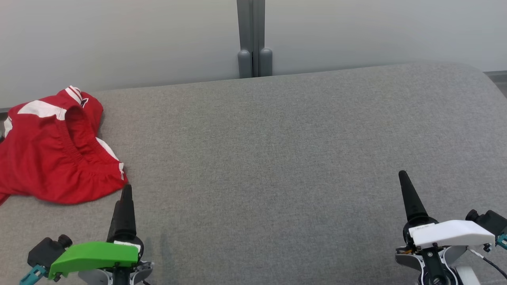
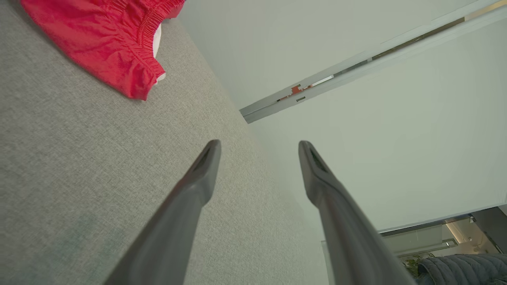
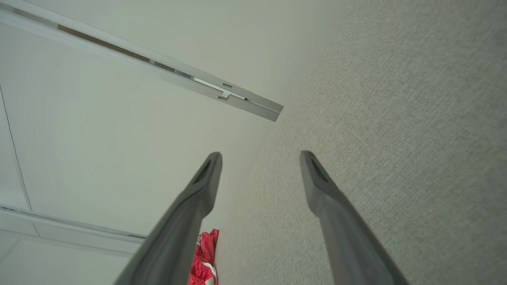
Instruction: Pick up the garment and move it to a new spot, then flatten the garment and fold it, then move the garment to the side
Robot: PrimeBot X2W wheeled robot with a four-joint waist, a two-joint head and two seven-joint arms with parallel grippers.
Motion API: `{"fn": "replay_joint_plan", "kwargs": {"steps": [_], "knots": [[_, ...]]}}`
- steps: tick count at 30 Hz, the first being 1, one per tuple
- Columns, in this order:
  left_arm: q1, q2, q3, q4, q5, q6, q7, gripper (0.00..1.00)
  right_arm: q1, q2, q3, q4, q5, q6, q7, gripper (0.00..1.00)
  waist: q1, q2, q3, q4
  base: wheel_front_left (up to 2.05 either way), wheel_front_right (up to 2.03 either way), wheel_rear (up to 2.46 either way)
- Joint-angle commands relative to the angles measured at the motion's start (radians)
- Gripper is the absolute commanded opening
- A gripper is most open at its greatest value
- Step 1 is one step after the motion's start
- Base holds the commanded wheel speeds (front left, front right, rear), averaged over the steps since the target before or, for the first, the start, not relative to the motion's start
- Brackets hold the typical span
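The red shorts [image 1: 51,154] lie crumpled at the far left edge of the grey upholstered surface [image 1: 277,158], just beyond the left gripper [image 2: 258,146], whose fingers are spread and empty. The right gripper [image 3: 260,156], likewise spread and empty, sits well apart from them.

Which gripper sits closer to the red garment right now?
The left gripper, green-housed, right beside the garment; the white-housed right gripper sits far off.

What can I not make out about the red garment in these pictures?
- Head view: the left edge cuts off the garment, so its full shape is unknown.
- Left wrist view: the top edge cuts it off.
- Right wrist view: a finger of the right gripper hides part of it.
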Motion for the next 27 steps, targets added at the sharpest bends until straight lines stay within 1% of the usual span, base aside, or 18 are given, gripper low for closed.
{"fn": "replay_joint_plan", "kwargs": {"steps": [1,18,27], "knots": [[-0.001,0.007,-0.012,-0.025,0.046,0.008,-0.011,1.00,0.002,-0.006,0.006,-0.023,-0.043,0.000,-0.013,1.00,0.0000,0.0000,-0.001,0.000,0.00,0.00,0.00],[0.021,0.008,-0.084,-0.048,0.373,0.071,-0.065,1.00,0.023,-0.007,0.043,-0.053,-0.358,0.000,-0.068,1.00,0.0000,0.0000,-0.004,0.000,0.00,0.00,0.00],[0.033,0.009,-0.099,-0.047,0.515,0.079,-0.091,1.00,0.028,-0.008,0.062,-0.047,-0.499,0.000,-0.093,1.00,0.0000,0.0000,-0.005,0.001,0.00,0.00,0.00]]}}
